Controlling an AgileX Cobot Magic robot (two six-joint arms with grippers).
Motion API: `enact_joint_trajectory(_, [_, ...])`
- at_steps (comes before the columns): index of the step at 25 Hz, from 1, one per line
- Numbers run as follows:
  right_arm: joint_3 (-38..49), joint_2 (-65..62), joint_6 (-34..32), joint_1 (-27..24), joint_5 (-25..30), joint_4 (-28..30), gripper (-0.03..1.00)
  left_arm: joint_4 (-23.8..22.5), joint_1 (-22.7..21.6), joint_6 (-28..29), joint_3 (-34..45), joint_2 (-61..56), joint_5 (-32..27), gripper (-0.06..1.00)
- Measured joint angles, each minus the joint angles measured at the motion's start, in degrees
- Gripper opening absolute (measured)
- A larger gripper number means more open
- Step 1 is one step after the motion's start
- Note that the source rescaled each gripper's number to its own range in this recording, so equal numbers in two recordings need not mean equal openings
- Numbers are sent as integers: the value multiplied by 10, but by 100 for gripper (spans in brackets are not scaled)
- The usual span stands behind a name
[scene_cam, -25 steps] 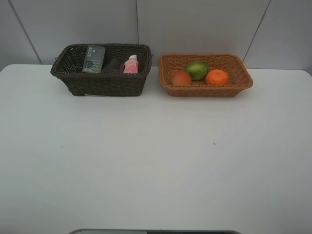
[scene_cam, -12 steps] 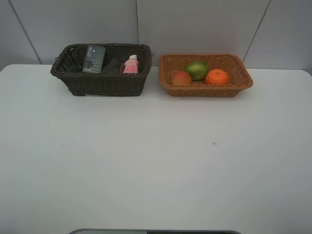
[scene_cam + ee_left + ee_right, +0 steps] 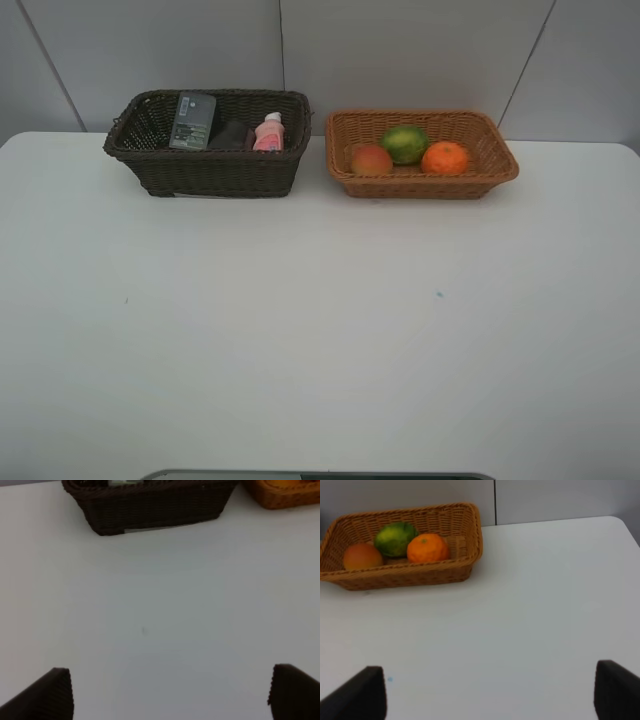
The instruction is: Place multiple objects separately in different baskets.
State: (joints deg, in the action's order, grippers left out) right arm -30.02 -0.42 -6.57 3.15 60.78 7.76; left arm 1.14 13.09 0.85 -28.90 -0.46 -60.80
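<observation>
The dark brown basket stands at the back left and holds the dark green pump bottle and the small pink bottle. In the tan basket at the back right lie the peach-like fruit, the green fruit and the orange. The tumbler I cannot make out. Neither arm shows in the high view. My left gripper stands open over bare table, well short of the dark basket. My right gripper is open too, with the tan basket and its orange ahead.
A white table runs from the baskets to the front edge. A grey panelled wall rises right behind the baskets. A small dark speck lies on the table at the left, a bluish one right of centre.
</observation>
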Motion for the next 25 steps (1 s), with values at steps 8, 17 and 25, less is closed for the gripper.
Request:
enact_joint_trajectory(8, [0,0,0,0,0,0,91,0,-114,0,0,0,0,100])
enact_joint_trajectory(17, [0,0,0,0,0,0,91,0,-118,-3,0,0,0,100])
enact_joint_trajectory(25, [0,0,0,0,0,0,91,-1,-118,-3,0,0,0,100])
